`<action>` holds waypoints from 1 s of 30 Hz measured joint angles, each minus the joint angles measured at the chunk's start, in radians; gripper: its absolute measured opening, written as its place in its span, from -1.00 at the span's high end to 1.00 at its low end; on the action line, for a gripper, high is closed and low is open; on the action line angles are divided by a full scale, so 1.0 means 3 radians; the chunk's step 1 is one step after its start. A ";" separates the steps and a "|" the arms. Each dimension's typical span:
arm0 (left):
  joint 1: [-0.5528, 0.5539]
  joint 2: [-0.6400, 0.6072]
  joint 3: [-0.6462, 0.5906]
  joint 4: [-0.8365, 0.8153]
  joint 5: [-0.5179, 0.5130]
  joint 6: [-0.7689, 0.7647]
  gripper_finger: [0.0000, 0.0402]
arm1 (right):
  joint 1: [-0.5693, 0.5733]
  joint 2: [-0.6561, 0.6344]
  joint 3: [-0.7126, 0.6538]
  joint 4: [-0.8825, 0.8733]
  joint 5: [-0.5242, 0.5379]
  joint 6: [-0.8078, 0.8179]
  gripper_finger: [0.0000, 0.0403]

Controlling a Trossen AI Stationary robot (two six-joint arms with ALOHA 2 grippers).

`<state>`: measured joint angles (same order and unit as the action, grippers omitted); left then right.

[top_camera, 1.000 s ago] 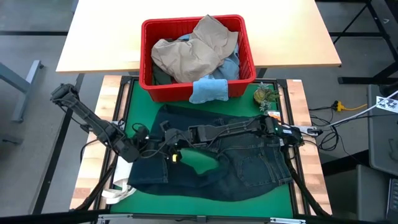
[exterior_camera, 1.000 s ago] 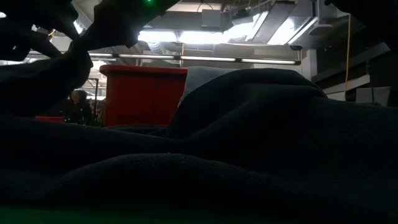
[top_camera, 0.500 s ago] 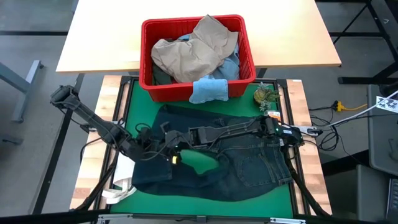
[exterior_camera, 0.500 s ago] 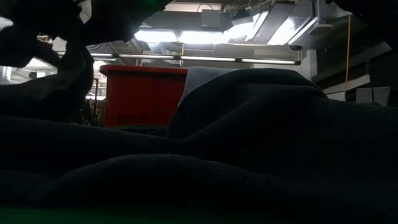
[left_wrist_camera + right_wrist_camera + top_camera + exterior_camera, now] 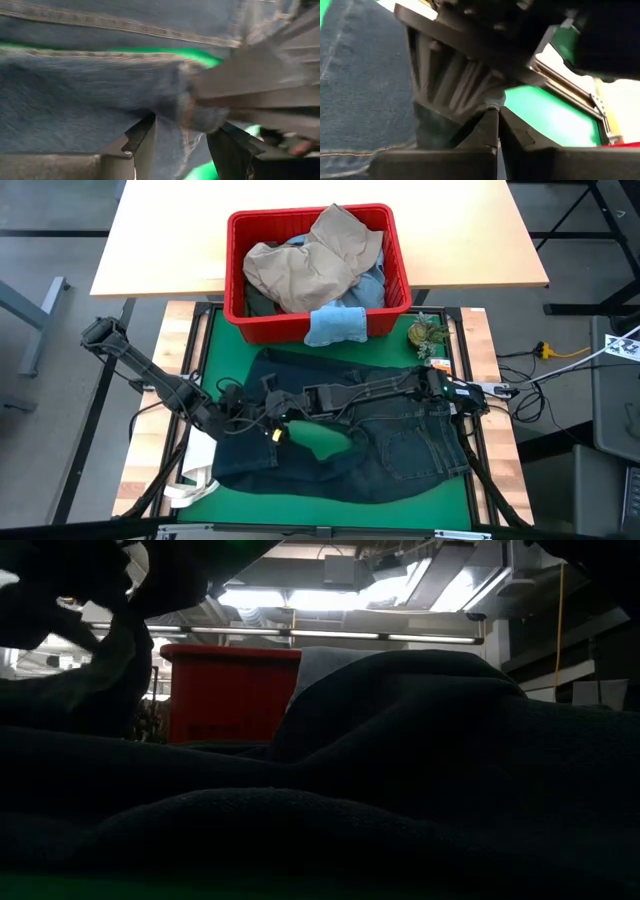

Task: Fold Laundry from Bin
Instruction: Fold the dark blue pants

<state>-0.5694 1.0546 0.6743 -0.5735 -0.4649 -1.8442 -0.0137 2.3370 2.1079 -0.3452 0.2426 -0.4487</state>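
Dark navy jeans [image 5: 400,442]: flat on tabletop [image 5: 330,498], long axis left-right. Left hand [image 5: 262,420] open, right hand [image 5: 272,418] clamped on 1 denim fold.

This is a robotics lab or workshop set in a large industrial hall. The low view looks past the cloth to a high open ceiling [image 5: 380,580] with exposed ducts, beams and long strip lights [image 5: 300,632]. From above, a green mat [image 5: 440,500] lies inside a dark metal frame [image 5: 487,480] on a wooden table [image 5: 145,450], with two dark robot arms mounted over it. Cables [image 5: 560,360] trail across the grey concrete floor [image 5: 50,380], and a second pale table [image 5: 460,240] stands on the far side.
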 joint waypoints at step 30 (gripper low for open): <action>-0.0534 -0.0075 0.1114 -0.2132 0.0841 0.0198 0.98 | -0.0071 0.0007 0.0324 -0.0310 -0.0928 -0.0143 0.33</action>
<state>-0.7295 1.0321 1.0086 -1.2131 -0.2125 -1.7848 -0.0351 2.3390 2.2052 -0.4381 -0.0357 -0.4918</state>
